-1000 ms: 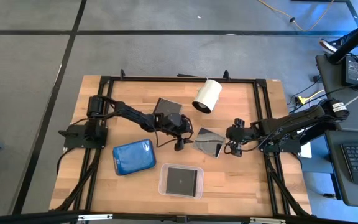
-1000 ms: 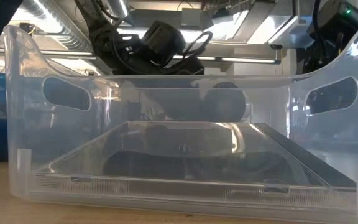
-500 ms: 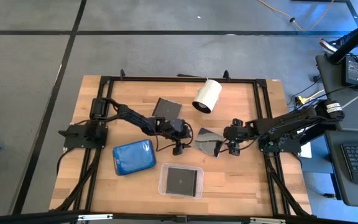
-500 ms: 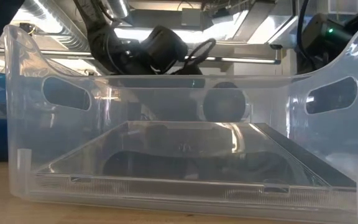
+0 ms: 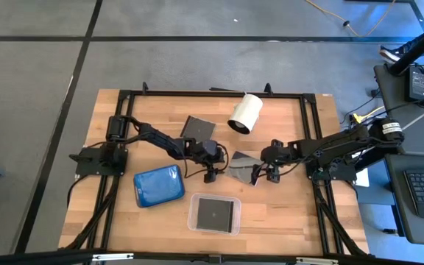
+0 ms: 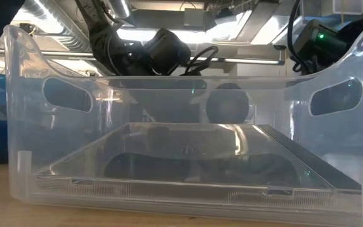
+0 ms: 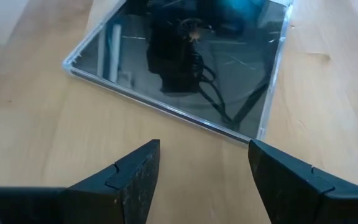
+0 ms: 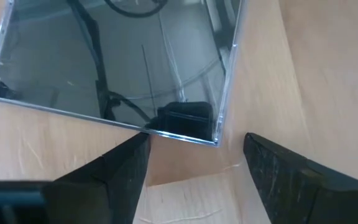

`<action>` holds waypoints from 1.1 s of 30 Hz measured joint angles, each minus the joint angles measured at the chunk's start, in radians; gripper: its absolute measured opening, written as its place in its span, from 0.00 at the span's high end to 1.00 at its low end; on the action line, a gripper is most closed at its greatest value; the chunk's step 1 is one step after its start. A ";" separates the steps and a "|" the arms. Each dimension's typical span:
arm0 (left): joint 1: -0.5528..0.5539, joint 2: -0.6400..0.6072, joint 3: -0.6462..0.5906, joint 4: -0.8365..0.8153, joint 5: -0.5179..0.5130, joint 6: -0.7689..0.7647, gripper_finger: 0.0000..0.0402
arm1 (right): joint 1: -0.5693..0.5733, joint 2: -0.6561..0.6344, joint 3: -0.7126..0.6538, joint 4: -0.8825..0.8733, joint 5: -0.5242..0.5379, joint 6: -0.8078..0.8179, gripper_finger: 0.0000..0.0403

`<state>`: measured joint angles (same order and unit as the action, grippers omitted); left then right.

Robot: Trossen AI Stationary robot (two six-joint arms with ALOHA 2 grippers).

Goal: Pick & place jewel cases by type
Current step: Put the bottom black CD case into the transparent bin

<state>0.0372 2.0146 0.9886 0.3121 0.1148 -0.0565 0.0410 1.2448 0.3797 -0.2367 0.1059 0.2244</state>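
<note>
I have both grippers spread wide around the dark jewel case (image 5: pixel 243 167): left gripper (image 5: pixel 211 174) at nine o'clock, right gripper (image 5: pixel 262 175) at three, bracketing it for pickup.

Three dark jewel cases seen on the wooden table. Middle jewel case (image 5: pixel 243 166): thin, square, glossy dark grey with clear edges, lying flat, closed; it sits between the two claws, the left gripper (image 5: pixel 210 174) just beside one edge and the right gripper (image 5: pixel 263 175) just beside the opposite corner, neither touching it. In the right wrist view a corner of the case (image 8: pixel 123 62) lies directly ahead of the open fingers; in the left wrist view one edge (image 7: pixel 185 62) lies ahead of the open fingers. Rear jewel case (image 5: pixel 198 127): dark grey, flat, behind the left gripper, well apart from the right one. Boxed jewel case (image 5: pixel 216 213): dark, flat, in front of both claws.
</note>
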 joint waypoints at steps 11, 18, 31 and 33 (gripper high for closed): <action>-0.011 -0.006 0.003 -0.094 0.072 -0.063 0.43 | 0.000 0.016 0.002 0.001 0.000 0.001 0.34; -0.061 -0.003 0.000 -0.078 -0.017 -0.084 0.42 | 0.000 0.018 0.000 0.013 -0.002 -0.024 0.34; -0.107 0.002 -0.002 -0.049 -0.227 -0.080 0.43 | 0.002 0.020 -0.003 0.071 -0.030 -0.048 0.34; -0.106 0.002 -0.002 -0.049 -0.230 -0.065 0.43 | 0.002 0.021 -0.003 0.092 -0.061 -0.048 0.34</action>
<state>-0.0686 2.0167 0.9867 0.2630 -0.1148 -0.1216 0.0429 1.2663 0.3767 -0.1448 0.0445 0.1761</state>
